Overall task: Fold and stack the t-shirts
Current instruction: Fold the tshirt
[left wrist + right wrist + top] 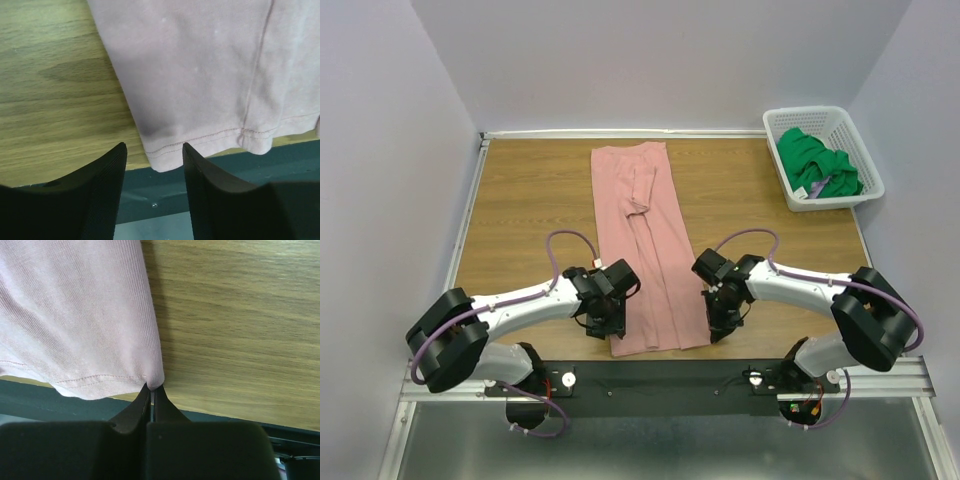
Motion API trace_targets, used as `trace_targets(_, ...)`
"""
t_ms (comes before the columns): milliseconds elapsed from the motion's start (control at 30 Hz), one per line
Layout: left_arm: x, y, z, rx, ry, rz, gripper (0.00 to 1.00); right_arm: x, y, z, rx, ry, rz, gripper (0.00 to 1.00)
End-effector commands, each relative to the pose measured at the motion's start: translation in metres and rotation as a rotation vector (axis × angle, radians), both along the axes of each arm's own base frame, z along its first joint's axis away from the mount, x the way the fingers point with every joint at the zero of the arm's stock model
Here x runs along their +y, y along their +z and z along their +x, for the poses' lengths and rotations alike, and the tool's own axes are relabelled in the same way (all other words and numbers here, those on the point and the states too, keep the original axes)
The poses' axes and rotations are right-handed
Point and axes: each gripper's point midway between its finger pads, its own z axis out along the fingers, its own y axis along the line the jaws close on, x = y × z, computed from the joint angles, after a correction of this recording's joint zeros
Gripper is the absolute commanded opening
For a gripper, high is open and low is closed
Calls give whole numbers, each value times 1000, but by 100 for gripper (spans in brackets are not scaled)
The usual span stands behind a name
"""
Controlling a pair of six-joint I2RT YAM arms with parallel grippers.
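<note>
We seem to be starting the crosswise fold: the pink t-shirt (645,250) lies as a long strip on the worktop (530,200). Our right gripper (151,390) is pinched tight on its right hem corner. Our left gripper (154,150) gapes around the left corner and must close before lifting.
</note>
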Motion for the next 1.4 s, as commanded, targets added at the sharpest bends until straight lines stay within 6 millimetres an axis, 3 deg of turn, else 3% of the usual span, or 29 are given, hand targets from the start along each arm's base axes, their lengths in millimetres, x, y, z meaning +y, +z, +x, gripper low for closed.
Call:
trace_targets(0, 5, -6, -11, 43, 12, 20, 52, 7, -3, 15, -58, -3, -2, 4)
trace_targets(367, -1, -17, -23, 90, -41, 56, 50, 14, 0, 21, -72, 20, 16, 4)
trace_targets(533, -4, -25, -29, 118, -74, 81, 45, 16, 1, 23, -80, 22, 26, 3)
trace_targets(633, -4, -28, -31, 128, -87, 99, 28, 16, 2, 24, -86, 20, 26, 2)
trace_targets(733, -4, -24, -29, 113, -80, 91, 3, 15, 4, 24, -95, 14, 32, 1)
trace_targets(933, -5, -6, -28, 81, -72, 44, 0, 28, 22, 25, -104, 18, 104, 1)
trace_targets(1033, -13, 11, -12, 29, -68, -10, 0, 39, 41, 41, -156, 32, 128, 1)
trace_targets(1167, -14, 37, 28, -61, -24, -66, 0, 44, 60, 74, -252, 26, 93, 1)
trace_targets(1367, 10, 67, 114, -236, 92, -105, 0, 51, 77, 131, -352, 27, 62, 1)
